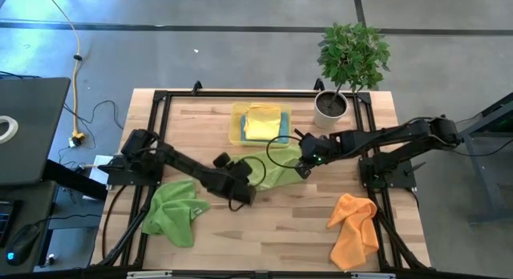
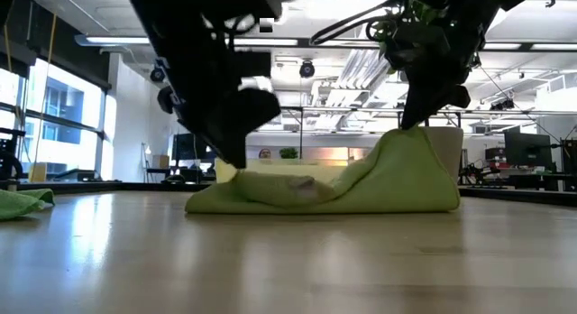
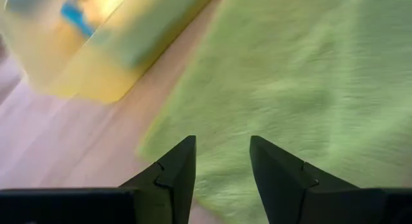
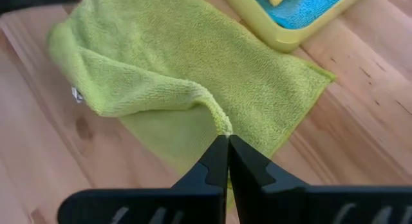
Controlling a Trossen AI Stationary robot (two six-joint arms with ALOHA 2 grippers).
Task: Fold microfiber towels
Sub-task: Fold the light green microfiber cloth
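Nearest the camera in the high view, two towels lie at the tabletop's near edge: a crumpled green towel [image 1: 176, 212] near left and a crumpled orange towel [image 1: 354, 229] near right. Both are well apart from the arms.

At mid-tabletop lies a second green towel, the centre towel [image 1: 276, 168], partly folded over itself. In the low view the centre towel [image 2: 361, 189] rests flat at its left end and rises to a peak at its right end.

The right tool [image 1: 305, 170] reaches in from the right. Its fingers are fully closed and pinch a raised fold of the centre towel [image 4: 180, 89]; the right wrist view shows the right tool [image 4: 228, 141] with its tips meeting on the cloth edge. This grip forms the peak in the low view.

The left tool [image 1: 255, 177] reaches in from the left and sits at the left edge of the centre towel. In the left wrist view the left tool [image 3: 222, 153] has its fingers parted with a clear gap. The centre towel [image 3: 302, 76] lies below and beyond the tips; nothing is gripped.

A yellow tray [image 1: 238, 131] sits just beyond the centre towel, toward the far edge. It holds a folded yellow towel [image 1: 261, 123] on top of a blue towel [image 1: 282, 119], which shows along the right side.

A potted plant [image 1: 346, 66] stands at the far right corner of the tabletop.
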